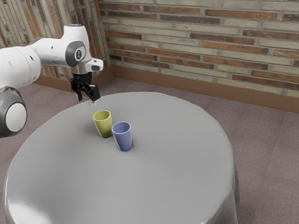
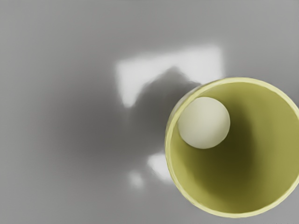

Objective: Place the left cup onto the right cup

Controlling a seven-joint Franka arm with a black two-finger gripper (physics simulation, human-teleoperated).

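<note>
The yellow cup (image 1: 103,123) stands straight up, mouth on top, beside the blue cup (image 1: 122,136), well in from the table's (image 1: 187,186) edges. My open gripper (image 1: 87,98) hangs above it.

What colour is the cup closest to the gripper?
The cup is yellow-green; it shows best in the wrist view.

Round table (image 1: 163,186), yellow cup (image 1: 103,123), blue cup (image 1: 122,136)

Rnd grey table (image 1: 177,186) w/ brick wall (image 1: 210,42) behind, brown floor (image 1: 261,121).
</note>
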